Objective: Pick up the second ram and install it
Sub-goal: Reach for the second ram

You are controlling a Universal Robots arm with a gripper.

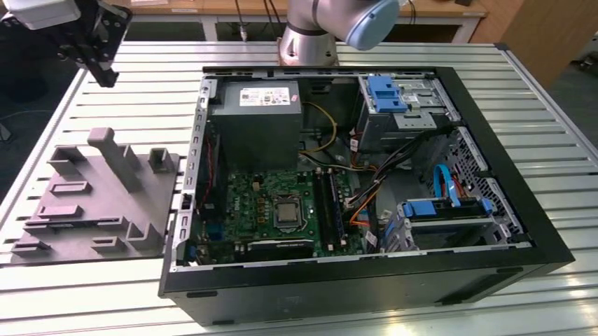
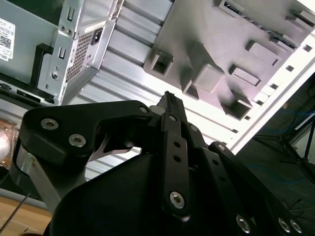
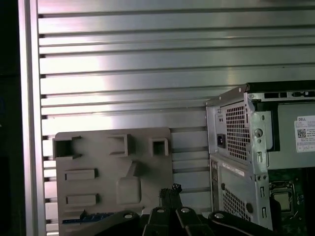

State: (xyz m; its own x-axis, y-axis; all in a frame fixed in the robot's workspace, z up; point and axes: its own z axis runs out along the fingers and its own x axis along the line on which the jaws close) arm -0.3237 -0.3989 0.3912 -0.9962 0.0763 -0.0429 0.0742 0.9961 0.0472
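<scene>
The gripper (image 2: 170, 102) hangs above the ribbed metal worktop (image 3: 123, 64) with its fingers pressed together. Beneath it in the first wrist view lies the grey moulded holder (image 3: 113, 172). A thin dark strip with blue marks along the holder's edge nearest the fingers looks like the second ram (image 3: 91, 217), partly hidden by the gripper's links. Farther off, just beside the holder, the open computer case (image 1: 486, 259) lies with its green motherboard (image 1: 252, 203) exposed.

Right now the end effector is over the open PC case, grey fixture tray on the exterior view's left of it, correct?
No. In the exterior view the end effector hangs outside the PC case, at that view's upper left, past the grey fixture tray. Tray placement is right.
</scene>
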